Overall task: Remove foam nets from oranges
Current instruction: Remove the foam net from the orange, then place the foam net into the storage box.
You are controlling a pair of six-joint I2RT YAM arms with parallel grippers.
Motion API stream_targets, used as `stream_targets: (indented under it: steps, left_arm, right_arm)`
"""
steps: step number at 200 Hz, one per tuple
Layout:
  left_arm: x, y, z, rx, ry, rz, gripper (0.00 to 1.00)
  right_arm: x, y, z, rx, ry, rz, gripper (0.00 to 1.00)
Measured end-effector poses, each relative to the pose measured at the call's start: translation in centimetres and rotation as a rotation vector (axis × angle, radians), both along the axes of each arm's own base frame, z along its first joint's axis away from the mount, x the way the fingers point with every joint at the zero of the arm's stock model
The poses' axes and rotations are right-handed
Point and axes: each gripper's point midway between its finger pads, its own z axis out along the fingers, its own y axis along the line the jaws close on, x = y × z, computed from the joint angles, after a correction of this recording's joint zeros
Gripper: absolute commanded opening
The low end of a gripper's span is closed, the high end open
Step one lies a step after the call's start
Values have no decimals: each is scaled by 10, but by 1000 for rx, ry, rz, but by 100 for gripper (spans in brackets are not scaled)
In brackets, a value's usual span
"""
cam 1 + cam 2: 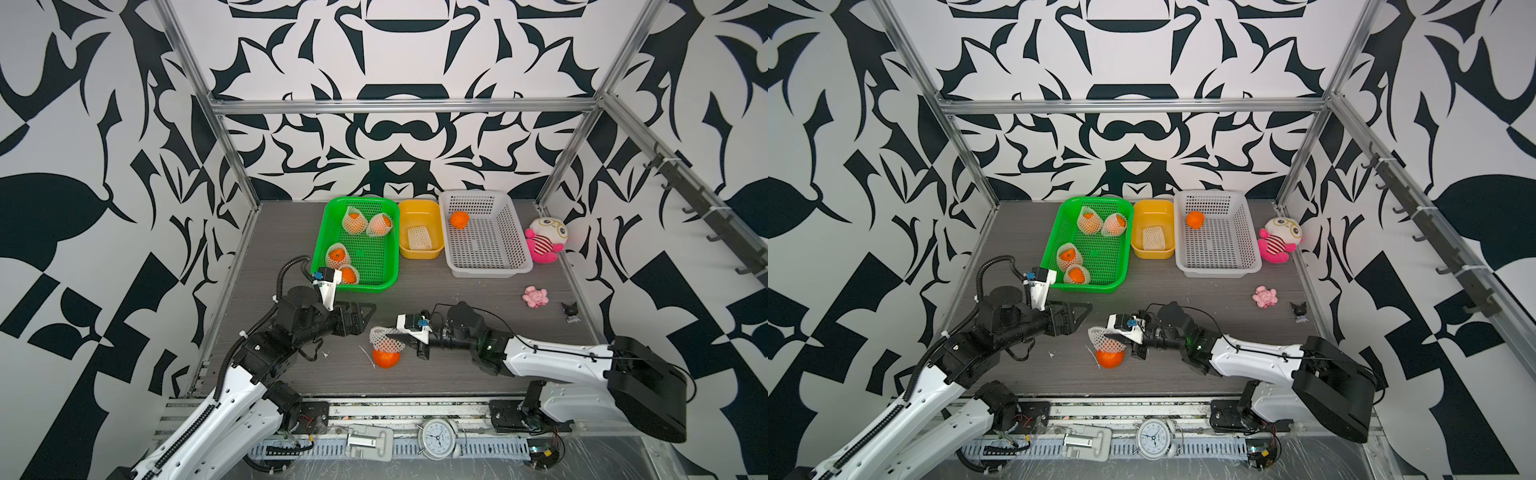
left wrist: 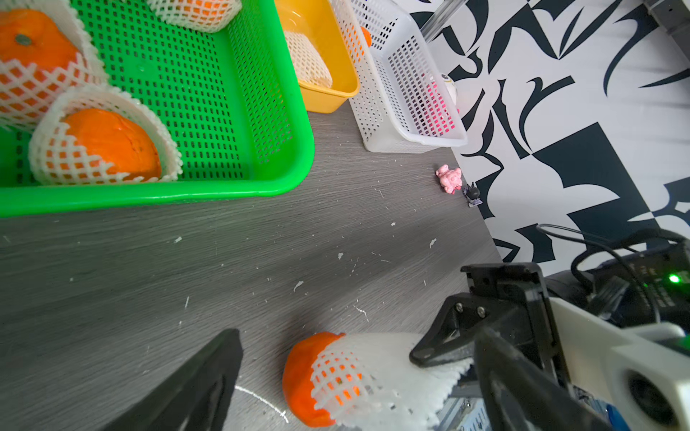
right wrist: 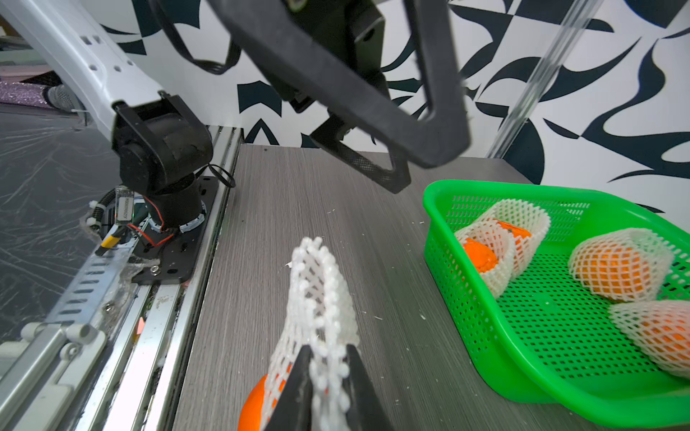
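Note:
An orange lies on the grey table near the front middle. Its white foam net is pulled partway off and stretched upward. My right gripper is shut on the net's free end. My left gripper hangs open just left of the fruit, touching nothing. Several netted oranges sit in the green basket. One bare orange lies in the white basket, and a flat net lies in the yellow tub.
A plush doll leans at the right wall beside the white basket. A small pink toy and a black figurine lie on the right of the table. An alarm clock stands on the front rail.

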Motion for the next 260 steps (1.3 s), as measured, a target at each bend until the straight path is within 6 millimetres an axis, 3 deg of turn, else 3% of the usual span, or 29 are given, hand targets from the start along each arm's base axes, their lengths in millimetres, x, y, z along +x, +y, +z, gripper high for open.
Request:
stream_targets:
  steps: [18,68,104,143,181,216,260]
  left_arm:
    - [-2,-4,4,0,-28,-37,98]
    - [-18,-24,19,-58,-112,-214,93]
    - [-25,-36,9,-81,-109,-306,91]
    - [-23,-45,-2,-75,-67,-347,87]
    - [-18,-56,-20,-70,16,-376,86]
    - [-12,-61,-13,-82,-7,-387,80]
    - [-3,-70,-5,-87,-32,-404,79]
  right_arm:
    - [5,-7,4,0,48,-64,0]
    - [29,-33,38,50,226,-248,0]
    - [57,-51,58,128,439,-318,0]
    - [76,-65,53,166,713,-320,0]
    - [71,-57,40,141,914,-249,0]
    - [65,-50,28,117,1018,-210,0]
    - [62,-47,29,119,1048,-176,0]
